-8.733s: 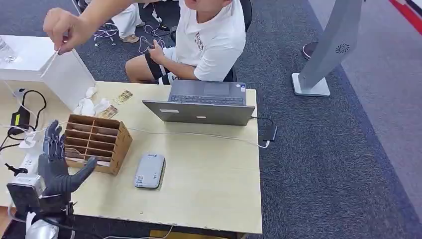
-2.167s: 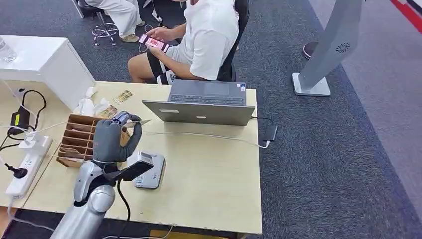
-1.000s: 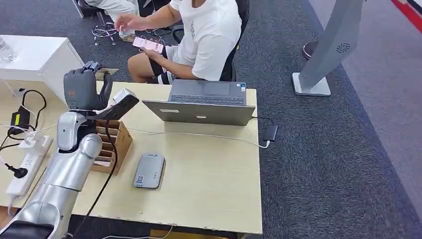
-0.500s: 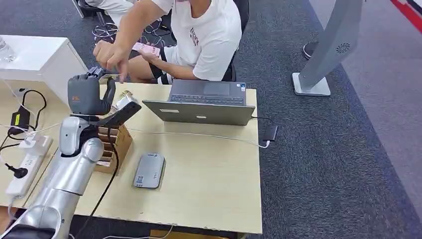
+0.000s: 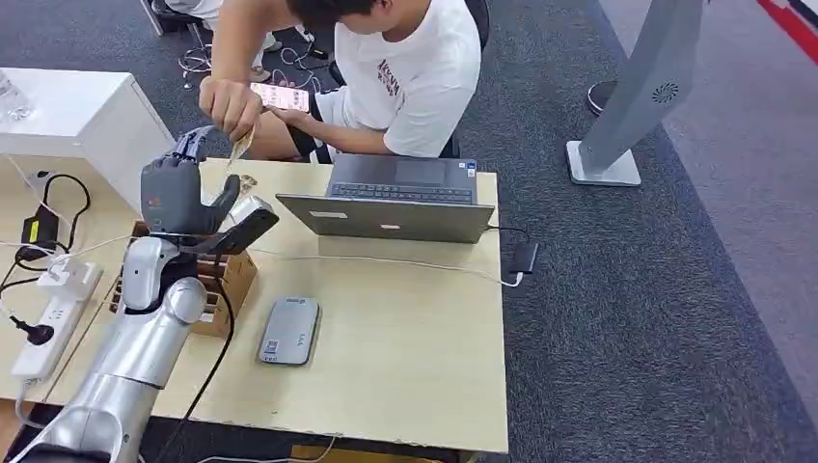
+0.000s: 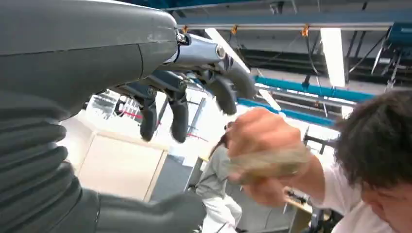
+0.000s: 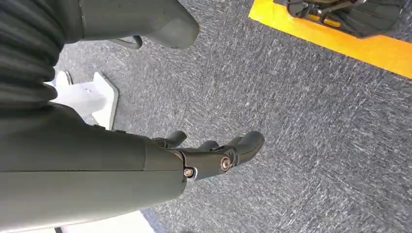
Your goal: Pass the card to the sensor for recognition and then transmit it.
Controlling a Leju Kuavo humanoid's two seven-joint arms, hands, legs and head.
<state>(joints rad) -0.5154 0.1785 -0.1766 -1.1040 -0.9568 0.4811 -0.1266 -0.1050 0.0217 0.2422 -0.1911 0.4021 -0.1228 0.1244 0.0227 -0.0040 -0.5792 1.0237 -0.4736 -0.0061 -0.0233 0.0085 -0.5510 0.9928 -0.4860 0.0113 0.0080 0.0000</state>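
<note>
While my left hand [image 5: 177, 188] is raised just behind the wooden organizer [image 5: 230, 275] with its fingers [image 6: 179, 112] spread and nothing in them, the card [image 5: 238, 146] is pinched in the person's hand [image 5: 230, 103], a little beyond my fingertips and farther back from the organizer. My right hand [image 7: 204, 155] hangs over grey carpet, fingers loosely curled around nothing, so I'd call it empty. Gray sensor [image 5: 289, 331] lies flat on the table [image 5: 405, 347], just to the right of the organizer.
</note>
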